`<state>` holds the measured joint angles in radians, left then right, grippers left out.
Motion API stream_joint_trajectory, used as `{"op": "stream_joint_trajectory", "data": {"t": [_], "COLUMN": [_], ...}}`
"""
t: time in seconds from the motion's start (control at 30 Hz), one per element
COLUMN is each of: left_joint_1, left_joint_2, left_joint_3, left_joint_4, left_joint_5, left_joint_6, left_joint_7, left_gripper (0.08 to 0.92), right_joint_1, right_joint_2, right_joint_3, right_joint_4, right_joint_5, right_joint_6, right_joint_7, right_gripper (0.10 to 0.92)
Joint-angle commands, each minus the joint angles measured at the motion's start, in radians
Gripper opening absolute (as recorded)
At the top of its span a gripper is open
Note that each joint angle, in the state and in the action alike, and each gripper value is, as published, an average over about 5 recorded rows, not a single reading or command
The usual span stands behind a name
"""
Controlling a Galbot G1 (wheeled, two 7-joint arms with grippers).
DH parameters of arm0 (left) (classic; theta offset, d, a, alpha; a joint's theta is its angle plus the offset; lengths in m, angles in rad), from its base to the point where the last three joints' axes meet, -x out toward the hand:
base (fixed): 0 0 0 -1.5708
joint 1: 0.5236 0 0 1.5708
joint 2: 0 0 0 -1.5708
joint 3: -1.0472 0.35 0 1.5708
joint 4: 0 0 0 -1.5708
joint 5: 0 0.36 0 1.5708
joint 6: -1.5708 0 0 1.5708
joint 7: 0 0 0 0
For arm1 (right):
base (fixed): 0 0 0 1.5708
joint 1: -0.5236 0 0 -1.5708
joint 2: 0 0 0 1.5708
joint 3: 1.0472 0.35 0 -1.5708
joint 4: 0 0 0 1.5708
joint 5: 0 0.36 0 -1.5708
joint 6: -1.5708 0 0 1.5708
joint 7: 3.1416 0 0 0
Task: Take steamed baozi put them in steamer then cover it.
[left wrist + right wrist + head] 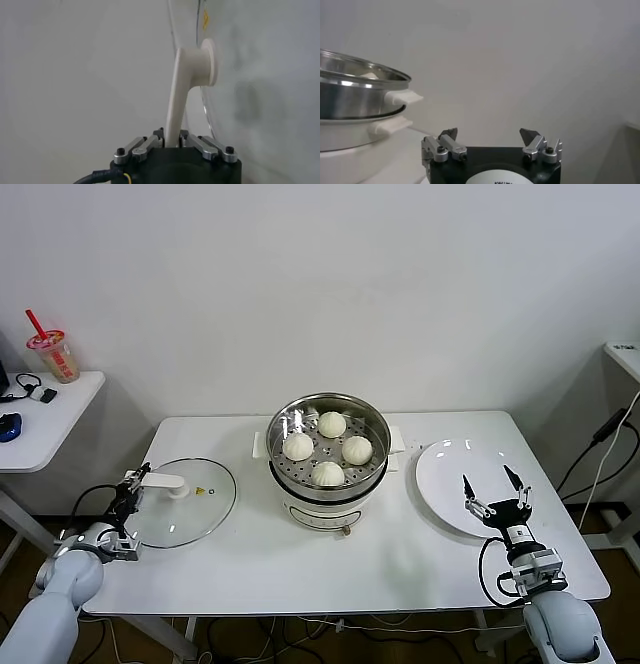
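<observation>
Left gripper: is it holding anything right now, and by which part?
Yes. The left gripper is shut on the lid, gripping the outer end of its white handle. The right gripper is open over the plate, holding nothing.

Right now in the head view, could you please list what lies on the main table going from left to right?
Left end effector closed on the lid's handle → glass lid → steamer with four steamed baozi inside → white plate → right end effector, open over the plate's front edge.
</observation>
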<state>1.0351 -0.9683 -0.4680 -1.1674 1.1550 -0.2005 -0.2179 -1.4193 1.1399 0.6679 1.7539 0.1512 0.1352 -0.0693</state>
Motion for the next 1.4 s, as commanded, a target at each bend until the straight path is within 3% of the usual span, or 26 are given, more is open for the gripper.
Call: {"op": "stream_joint_trajectory", "data": {"t": [0.03,0.8,0.9,1.4], "left_joint_1": [-0.004,0.015,0.017,0.088], "left_joint_2": [-0.017,-0.035,-0.033,-0.026], "left_joint_3": [-0.001,-0.012,-0.013,-0.044], "left_joint_4": [0.047,0.056,0.041,-0.074], "left_joint_5": [0.011,0.014,0.012,-0.005], "left_joint_6": [-0.027,-0.023,-0.020,-0.025], "left_joint_7": [-0.014,-0.042,-0.042,-0.029], "left_gripper": [0.228,0.228,0.271,0.698], "right_joint_1": [0.001,0.007,0.007,0.009], "right_joint_2": [0.002,0.008,0.008,0.008], "right_joint_3": [-0.001,0.000,-0.001,0.003], "right_joint_4": [0.001,0.003,0.003,0.000], "right_joint_5": [-0.003,-0.005,-0.004,-0.004], "right_joint_6": [-0.002,-0.005,-0.004,-0.002], "right_joint_7": [0.001,0.004,0.003,-0.001], "right_gripper": [0.823,0.823,0.823,0.823]}}
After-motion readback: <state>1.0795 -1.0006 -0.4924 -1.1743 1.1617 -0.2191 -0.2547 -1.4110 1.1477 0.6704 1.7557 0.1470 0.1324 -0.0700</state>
